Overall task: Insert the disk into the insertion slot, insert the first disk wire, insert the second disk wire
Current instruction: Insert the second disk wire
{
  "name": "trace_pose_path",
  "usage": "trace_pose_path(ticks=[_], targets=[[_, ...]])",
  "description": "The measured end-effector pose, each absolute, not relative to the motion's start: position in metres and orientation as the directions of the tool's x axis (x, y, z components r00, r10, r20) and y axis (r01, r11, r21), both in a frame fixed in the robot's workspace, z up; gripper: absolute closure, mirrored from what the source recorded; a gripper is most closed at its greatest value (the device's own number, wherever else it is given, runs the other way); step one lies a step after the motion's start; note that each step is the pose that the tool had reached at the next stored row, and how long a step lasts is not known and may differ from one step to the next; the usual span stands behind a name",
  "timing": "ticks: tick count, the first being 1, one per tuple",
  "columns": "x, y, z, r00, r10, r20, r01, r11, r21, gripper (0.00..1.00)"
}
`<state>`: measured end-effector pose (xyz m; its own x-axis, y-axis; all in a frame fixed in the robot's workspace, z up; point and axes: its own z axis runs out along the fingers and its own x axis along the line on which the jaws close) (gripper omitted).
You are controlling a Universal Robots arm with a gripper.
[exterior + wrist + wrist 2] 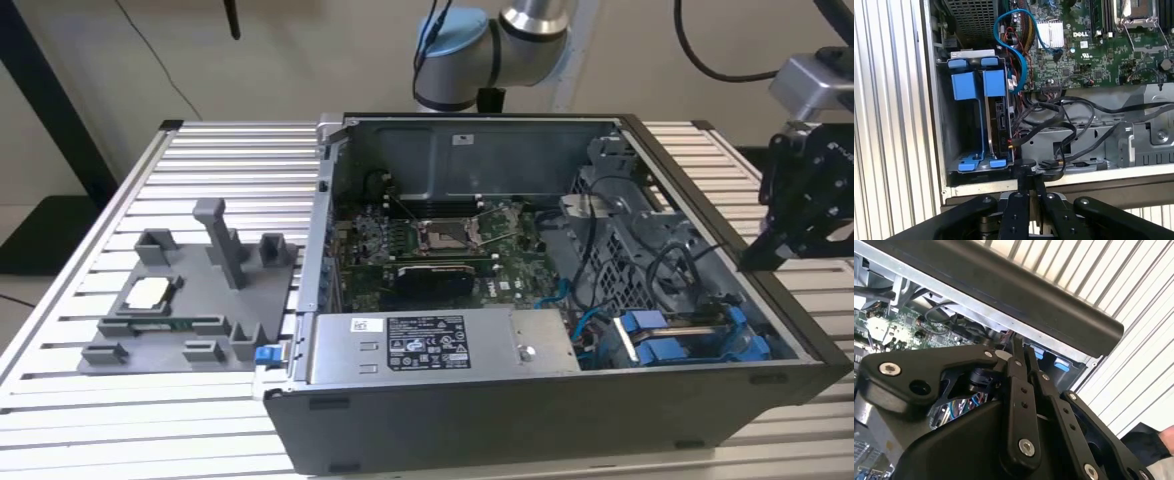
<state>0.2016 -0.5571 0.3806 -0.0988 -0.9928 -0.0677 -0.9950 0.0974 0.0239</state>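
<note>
Black linkage of the end effector point(1025, 170) sits closest in both wrist views, its two fingers closed on the end of a black cable. It hangs outside the PC case point(561, 425), over the case wall point(1004, 295) and the slatted desk point(889, 125).

Just past that wall, directly ahead of the fingertips and lower, is the insertion slot point(968, 127). The disk point(999, 122) stands in it on edge, clipped in its blue carrier point(993, 82), on the side of the bay nearer the motherboard point(1104, 45). Its long axis runs straight away from the end effector, roughly along the line the closed fingers point, so the near end of the disk faces the fingertips.

A loose bundle of black wires point(1064, 115) drapes beside the disk, on its motherboard side, and a blue cable point(1021, 55) loops beyond the far end of the bay.

Hard to read: the disk shows one dark edge, with its label hidden. Whether any wire is seated in it cannot be told. The end effector's own linkage covers the rim nearest the fingertips, and in the second wrist view the case wall hides all of the bay except two blue tabs point(1049, 357).
</note>
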Motion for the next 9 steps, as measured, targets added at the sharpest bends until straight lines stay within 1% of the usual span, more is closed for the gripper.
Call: trace_pose_path(ticks=[9], targets=[[0.175, -0.557, 0.389, -0.098, -0.993, -0.069, -0.995, 0.097, 0.01, 0.84]])
